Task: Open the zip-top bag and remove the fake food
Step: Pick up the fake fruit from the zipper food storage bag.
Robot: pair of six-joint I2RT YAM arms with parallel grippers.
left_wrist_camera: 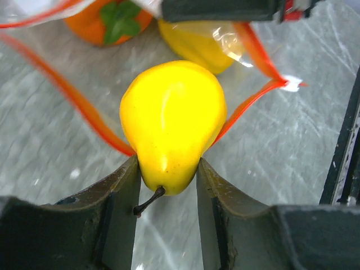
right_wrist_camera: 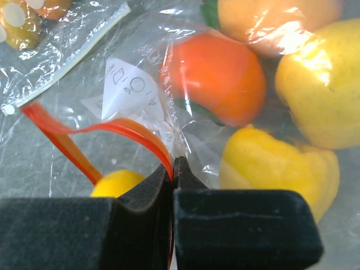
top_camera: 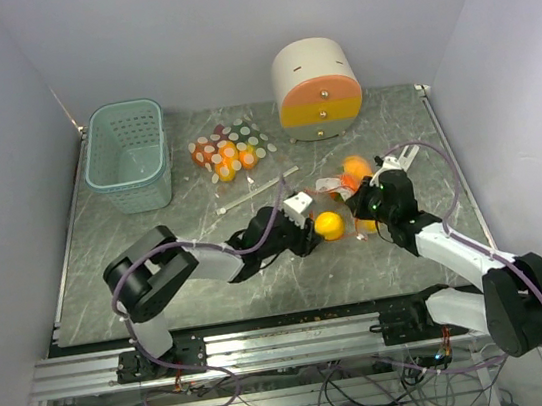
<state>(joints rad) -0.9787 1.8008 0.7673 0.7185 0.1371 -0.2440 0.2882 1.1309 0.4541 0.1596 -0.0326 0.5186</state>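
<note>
My left gripper is clamped on one yellow pear by its narrow stem end, right at the mouth of the bag. My right gripper is pinched shut on the bag's red zip strip. Four more food pieces lie inside, two orange and two yellow. One basket and one round container stand farther back.

My left arm stretched low toward pear, left gripper clamping its stem end. My right gripper just beside pear, jaws pinched tight on bag rim.
</note>
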